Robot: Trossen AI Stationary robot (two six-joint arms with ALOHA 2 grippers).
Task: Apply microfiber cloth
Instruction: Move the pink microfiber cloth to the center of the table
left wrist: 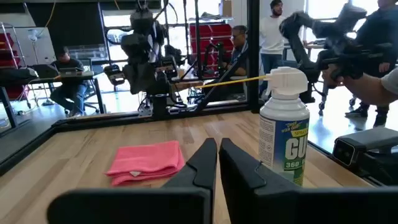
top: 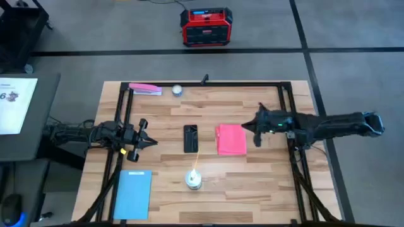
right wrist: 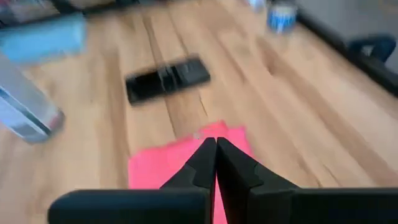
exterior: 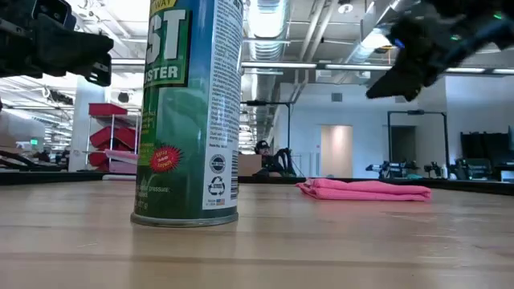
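Nearest the low camera stands the spray can [exterior: 186,112], filling the left-centre of that frame. I find the cloth [top: 231,139] flat on the table [top: 252,183] at centre-right of the high view, its long axis running top to bottom, just right of the phone [top: 190,138]. My right gripper [top: 249,126] hangs just off the cloth's upper-right edge, fingers pressed together and empty — clearly the nearer arm. My left gripper [top: 150,142] waits at centre-left, fingers likewise closed. No containers are present; the can holds nothing visible.
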